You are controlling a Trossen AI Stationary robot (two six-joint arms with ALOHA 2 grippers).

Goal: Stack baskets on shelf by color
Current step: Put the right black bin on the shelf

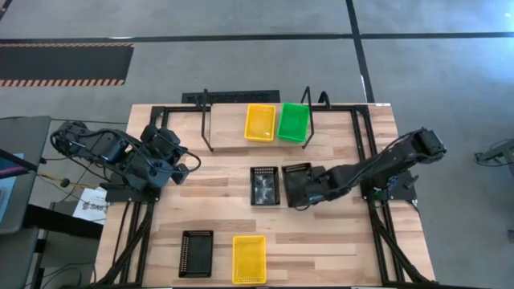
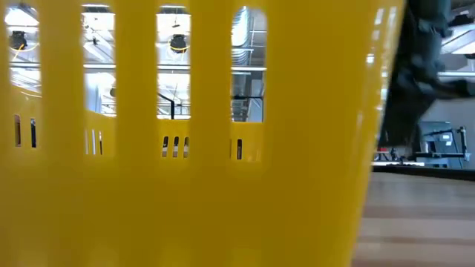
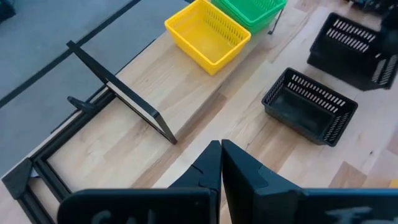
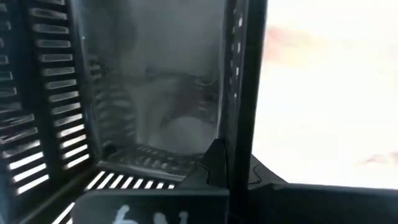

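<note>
Right arm stretched from the table's right edge toward the centre, right gripper [image 1: 303, 186] low over a black basket [image 1: 295, 172], fingers [image 4: 216, 163] pressed together on its side wall. Left arm folded at the left edge, left gripper [image 3: 221, 163] shut, holding nothing, raised above the wood. Pale wooden table [image 1: 225, 217] on a black frame, grey floor with a striped strip beyond. Shelf [image 1: 207, 120] at the far side, with a yellow basket [image 1: 259, 123] and a green basket [image 1: 292, 121] side by side between its looped ends. Second black basket [image 1: 264, 185] at the centre, just beside the gripped one. Near edge: third black basket [image 1: 195, 253] and another yellow basket [image 1: 248, 258], the latter filling the low view.
</note>
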